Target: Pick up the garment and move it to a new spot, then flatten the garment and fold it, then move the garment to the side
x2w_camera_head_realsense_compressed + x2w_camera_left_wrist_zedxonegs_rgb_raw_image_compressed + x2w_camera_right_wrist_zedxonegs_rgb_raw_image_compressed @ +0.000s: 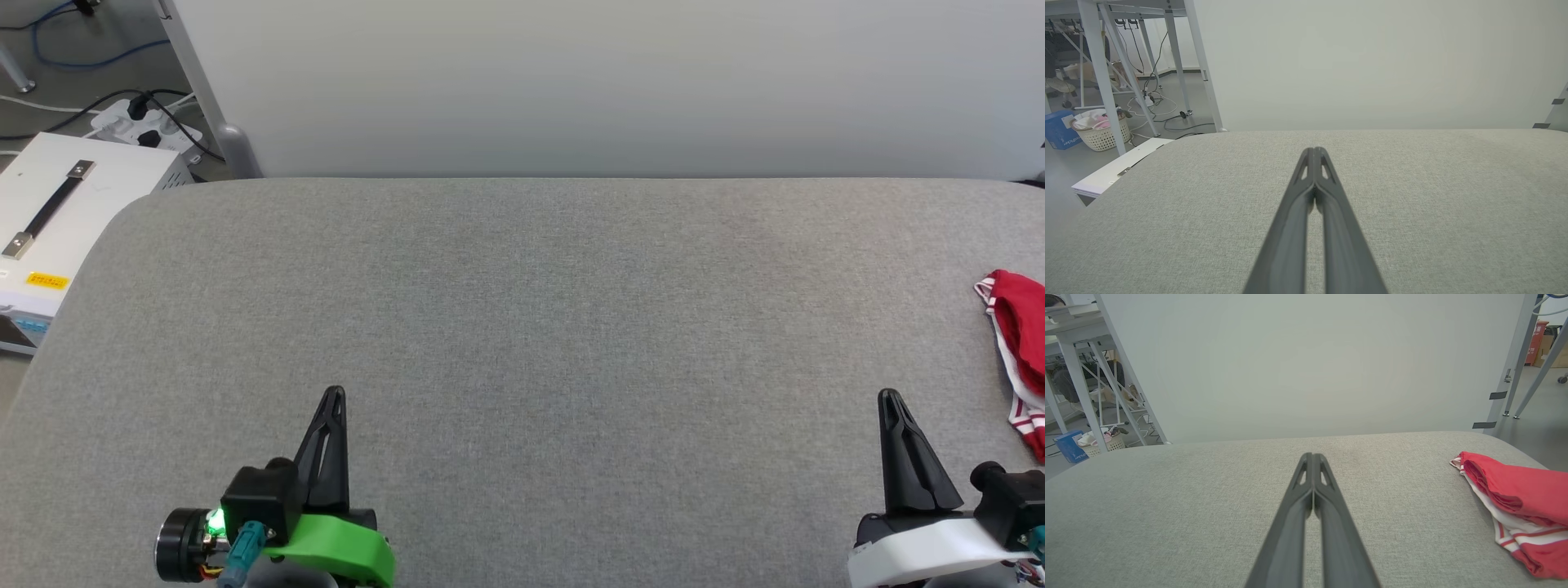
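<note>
The garment [1020, 343], red with white and red-striped trim, lies folded at the far right edge of the grey table [522, 327], partly cut off by the head view's border. In the right wrist view the garment [1519, 498] lies to the right of my fingers. My right gripper [890, 396] is shut and holds nothing, well above the table to the left of the garment and apart from it; its closed tips show as right gripper [1312, 455]. My left gripper [333, 392] is shut and holds nothing at the lower left, its tips together as left gripper [1314, 149].
A pale panel [604, 82] stands along the table's far edge. A white case with a black handle [57, 212] and a power strip with cables [143, 126] sit on the floor at the left. Metal frame legs [1106, 73] and a laundry basket [1102, 130] stand beyond.
</note>
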Controlling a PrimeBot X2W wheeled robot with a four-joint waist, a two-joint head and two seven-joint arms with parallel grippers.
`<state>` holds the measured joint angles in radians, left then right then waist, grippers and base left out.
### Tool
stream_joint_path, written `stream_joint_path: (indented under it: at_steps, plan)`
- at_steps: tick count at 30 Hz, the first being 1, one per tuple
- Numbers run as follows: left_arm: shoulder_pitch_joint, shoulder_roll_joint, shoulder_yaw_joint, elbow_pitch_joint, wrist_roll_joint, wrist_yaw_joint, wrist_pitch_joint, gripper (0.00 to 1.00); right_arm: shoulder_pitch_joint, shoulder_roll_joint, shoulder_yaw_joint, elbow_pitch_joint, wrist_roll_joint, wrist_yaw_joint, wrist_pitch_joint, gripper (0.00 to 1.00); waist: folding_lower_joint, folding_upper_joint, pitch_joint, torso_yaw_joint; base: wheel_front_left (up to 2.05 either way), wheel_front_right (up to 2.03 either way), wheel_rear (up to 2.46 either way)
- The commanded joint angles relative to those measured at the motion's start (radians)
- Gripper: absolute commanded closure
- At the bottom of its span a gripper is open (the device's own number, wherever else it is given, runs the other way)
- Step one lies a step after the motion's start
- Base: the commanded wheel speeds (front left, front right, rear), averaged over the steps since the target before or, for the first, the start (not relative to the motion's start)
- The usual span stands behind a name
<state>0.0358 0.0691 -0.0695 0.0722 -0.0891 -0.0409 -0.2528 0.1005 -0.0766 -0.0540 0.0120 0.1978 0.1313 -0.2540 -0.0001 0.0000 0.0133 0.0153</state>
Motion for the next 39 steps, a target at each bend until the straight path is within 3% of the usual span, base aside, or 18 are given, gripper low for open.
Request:
stream_joint_path:
  at_steps: [1, 39]
  plan:
    - [-0.001, -0.001, 0.002, -0.002, 0.003, 0.001, 0.007, 1.0, -0.003, 0.001, 0.002, 0.0, -0.006, 0.0, 0.006, 1.0, 0.0001, 0.0, 0.0, 0.0, 0.0, 0.0, 0.0]
    - [-0.012, -0.006, 0.023, -0.024, 0.03, 0.014, 0.083, 1.0, -0.033, 0.009, 0.018, -0.004, -0.066, 0.0, 0.083, 1.0, 0.0001, 0.0, -0.004, -0.005, 0.0, 0.0, 0.0]
